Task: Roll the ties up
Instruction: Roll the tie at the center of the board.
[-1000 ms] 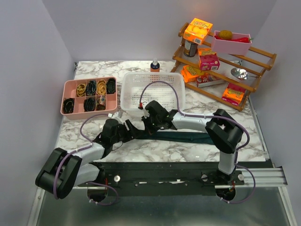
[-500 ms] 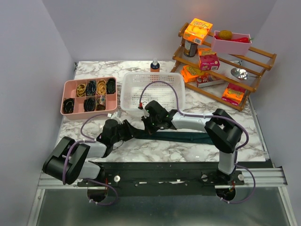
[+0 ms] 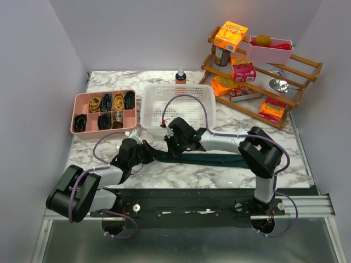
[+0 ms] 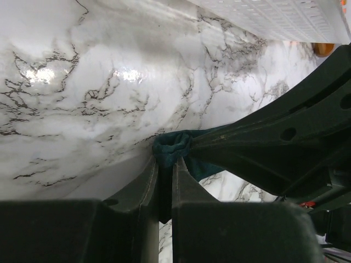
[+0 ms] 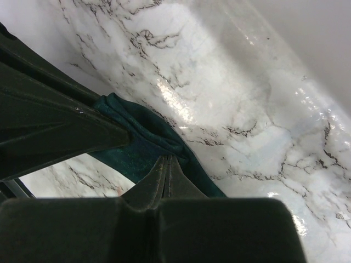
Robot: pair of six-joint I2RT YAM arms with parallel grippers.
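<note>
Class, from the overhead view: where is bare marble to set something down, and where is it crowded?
Bare marble: behind the pink tray, between the wooden rack and the near edge at right, and in front of the tie. Crowded: before the white basket, where the left gripper and right gripper meet.

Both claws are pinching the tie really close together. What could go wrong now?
The left gripper and right gripper pinch the tie almost tip to tip, so they might bump. The left gripper holds only a small bunched bit, which could slip out. Pulling may drag the long loose part crooked.
</note>
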